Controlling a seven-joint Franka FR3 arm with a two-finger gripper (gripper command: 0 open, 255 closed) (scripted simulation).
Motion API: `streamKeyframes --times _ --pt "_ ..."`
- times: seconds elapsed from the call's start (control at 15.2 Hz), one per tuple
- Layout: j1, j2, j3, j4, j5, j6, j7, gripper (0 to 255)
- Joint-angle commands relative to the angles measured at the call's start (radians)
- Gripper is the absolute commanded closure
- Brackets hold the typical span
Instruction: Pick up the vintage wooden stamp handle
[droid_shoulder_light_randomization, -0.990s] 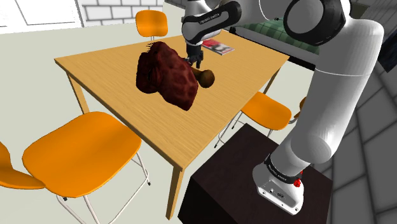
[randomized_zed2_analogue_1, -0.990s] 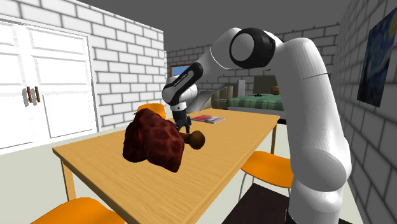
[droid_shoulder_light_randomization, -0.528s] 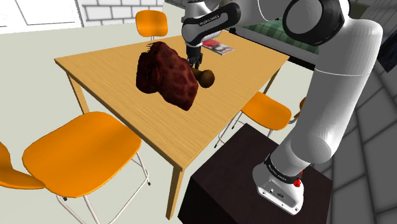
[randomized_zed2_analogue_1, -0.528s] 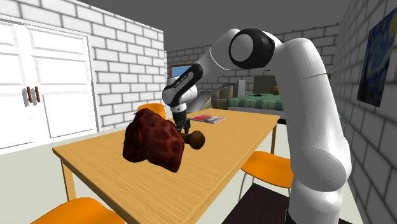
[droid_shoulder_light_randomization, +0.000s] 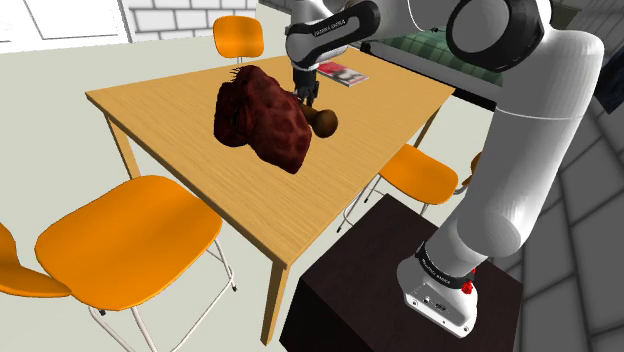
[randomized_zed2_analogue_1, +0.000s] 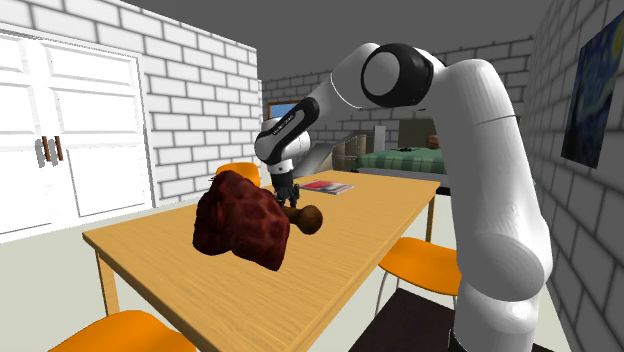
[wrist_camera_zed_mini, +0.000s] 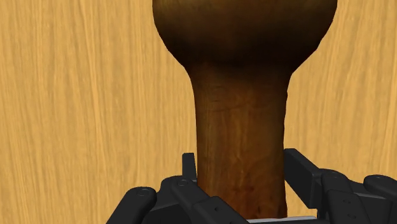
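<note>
The stamp handle (droid_shoulder_light_randomization: 324, 122) is a dark brown wooden piece with a round knob and a narrower neck. It lies on the light wooden table (droid_shoulder_light_randomization: 180, 130) beside a dark red lumpy object (droid_shoulder_light_randomization: 262, 115). My black gripper (droid_shoulder_light_randomization: 307, 98) reaches down at the handle's neck end, right next to the red lump. In the wrist view the gripper (wrist_camera_zed_mini: 240, 175) is shut on the neck of the handle (wrist_camera_zed_mini: 240, 114), a finger (wrist_camera_zed_mini: 191, 172) pressed against each side and the knob pointing away. The second exterior view shows the handle (randomized_zed2_analogue_1: 308, 218) low on the table under the gripper (randomized_zed2_analogue_1: 287, 196).
A red and white magazine (droid_shoulder_light_randomization: 343, 73) lies on the table's far end. Orange chairs stand around the table: one near (droid_shoulder_light_randomization: 130, 240), one far (droid_shoulder_light_randomization: 238, 35), one beside the stand (droid_shoulder_light_randomization: 420, 172). The dark stand (droid_shoulder_light_randomization: 400, 290) is at the lower right.
The fingers have closed on the handle's neck. The arm and the handle have hardly moved.
</note>
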Motion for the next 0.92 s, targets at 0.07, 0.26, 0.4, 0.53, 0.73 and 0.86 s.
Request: streamKeyframes --times 0.07,0.26,0.4,0.53,0.73,0.86 --pt "0.000 -0.016 0.000 0.018 0.001 -0.033 -0.005 255" --pt "0.001 -0.031 0.000 0.040 0.002 -0.068 -0.009 255" --pt "0.001 -0.039 0.000 0.055 0.003 -0.092 -0.012 255" --pt "0.002 -0.047 0.000 0.071 0.003 -0.116 -0.015 255" --pt "0.002 -0.057 0.000 0.098 0.004 -0.152 -0.020 255" --pt "0.002 -0.058 0.000 0.099 0.004 -0.154 -0.020 255"
